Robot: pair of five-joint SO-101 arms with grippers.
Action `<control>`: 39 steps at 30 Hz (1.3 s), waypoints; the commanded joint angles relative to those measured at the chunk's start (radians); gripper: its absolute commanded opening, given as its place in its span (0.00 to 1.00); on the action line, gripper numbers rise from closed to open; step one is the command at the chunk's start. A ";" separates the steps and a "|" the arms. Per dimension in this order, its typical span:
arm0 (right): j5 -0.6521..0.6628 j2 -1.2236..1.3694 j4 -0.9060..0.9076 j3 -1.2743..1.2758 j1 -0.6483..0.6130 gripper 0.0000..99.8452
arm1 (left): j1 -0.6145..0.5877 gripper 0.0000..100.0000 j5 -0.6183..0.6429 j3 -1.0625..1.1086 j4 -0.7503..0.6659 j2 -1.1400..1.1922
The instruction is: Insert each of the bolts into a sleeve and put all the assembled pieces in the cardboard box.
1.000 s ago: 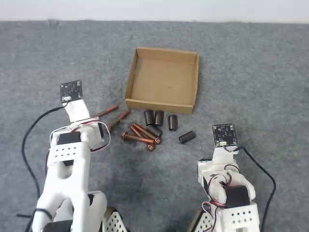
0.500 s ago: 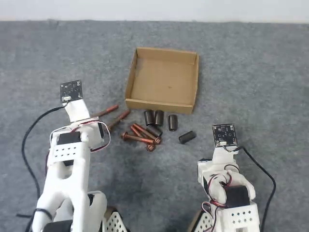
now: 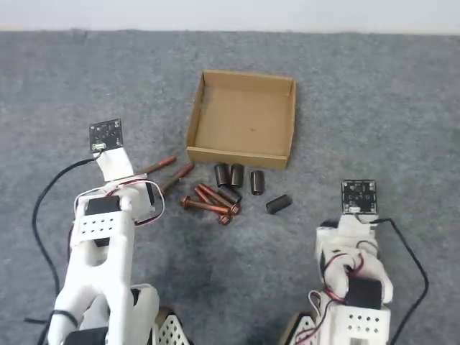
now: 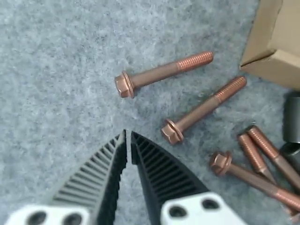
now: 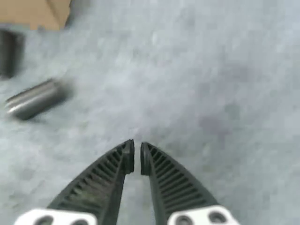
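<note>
Nearest us, our left gripper and right gripper are both pressed together and hold nothing. Beyond them, the bolts lie scattered at seven o'clock from the cardboard box, and the sleeves at six. We judge the bolts stiff, smooth and apt to roll, so we'd pinch mid-shank.

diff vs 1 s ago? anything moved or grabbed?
The right arm swung to its right, away from the sleeves; its pincer holds nothing. Nothing grabbed or released. Left arm, bolts and cardboard box stayed put.
</note>
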 commanded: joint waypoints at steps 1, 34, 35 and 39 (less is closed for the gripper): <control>0.144 -0.016 -0.153 -0.012 0.039 0.01 | 0.002 0.01 0.008 -0.036 -0.025 -0.015; 0.494 1.161 -0.047 -0.772 -0.478 0.11 | 0.003 0.01 0.006 0.024 -0.124 -0.021; 0.549 1.164 -0.019 -0.772 -0.507 0.11 | 0.003 0.01 0.006 0.024 -0.124 -0.021; 0.749 1.168 0.053 -0.796 -0.559 0.11 | 0.003 0.01 0.006 0.025 -0.124 -0.021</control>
